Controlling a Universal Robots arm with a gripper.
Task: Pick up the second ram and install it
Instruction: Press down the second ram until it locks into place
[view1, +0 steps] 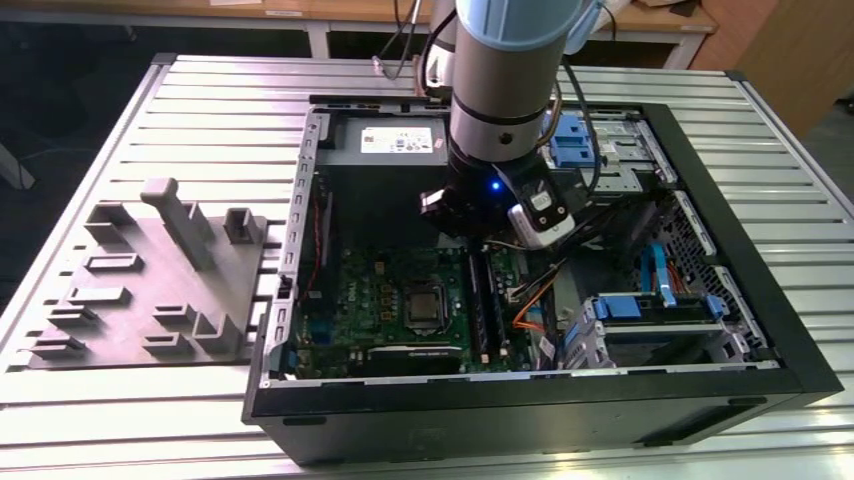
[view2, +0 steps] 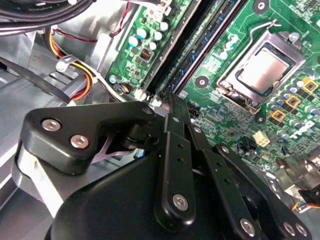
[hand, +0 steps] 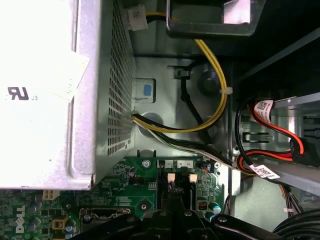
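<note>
Tool low inside the open case, poised right over the long black slots of the green board.

In the second wrist view the tool (view2: 172, 107) has its fingers drawn close together, tips just above the near end of the slots (view2: 187, 55); no card is pinched between them, and the second ram cannot be picked out with certainty. The slots run lengthwise away from the tool, in line with its fingers. Beside them sits the processor socket (view2: 262, 70); orange cables (view1: 531, 300) and the drive cage (view1: 654, 310) crowd the exterior view's right, the grey fixture (view1: 160, 280) lies on the tabletop (view1: 200, 90).
</note>
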